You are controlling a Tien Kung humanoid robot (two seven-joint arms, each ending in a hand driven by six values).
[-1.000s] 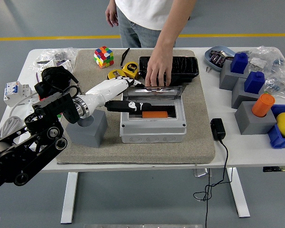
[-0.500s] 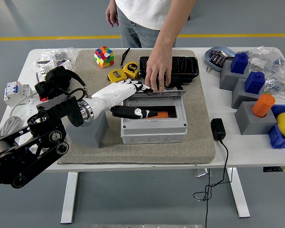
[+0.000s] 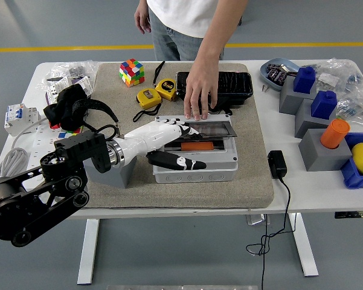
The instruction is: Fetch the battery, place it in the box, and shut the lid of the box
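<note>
Since a second ago the lid (image 3: 200,128) has tipped well down over the box (image 3: 195,151), and the left hand (image 3: 169,145) has slid toward the near edge of the table, its thumb now lying along the box's front rim rather than inside the opening.

From the head view, the only one there is: the left hand reaches in from the left with its white fingers (image 3: 172,128) held straight and close together, flat on the left part of the half-lowered lid; the black thumb (image 3: 178,162) is splayed apart from them and nothing is gripped. The orange battery (image 3: 197,145) lies inside the box, its long axis running left to right, showing in the gap under the lid, between fingers and thumb. A person's hand (image 3: 199,90) at the far side rests its fingertips on the lid's hinge edge. The right arm is not in view.

I'd say the battery is already placed and closing is under way. The lid hinges at the far side, so its free edge must swing down toward the robot; the thumb sits just nearer the robot than where that edge lands and looks clear of it.
</note>
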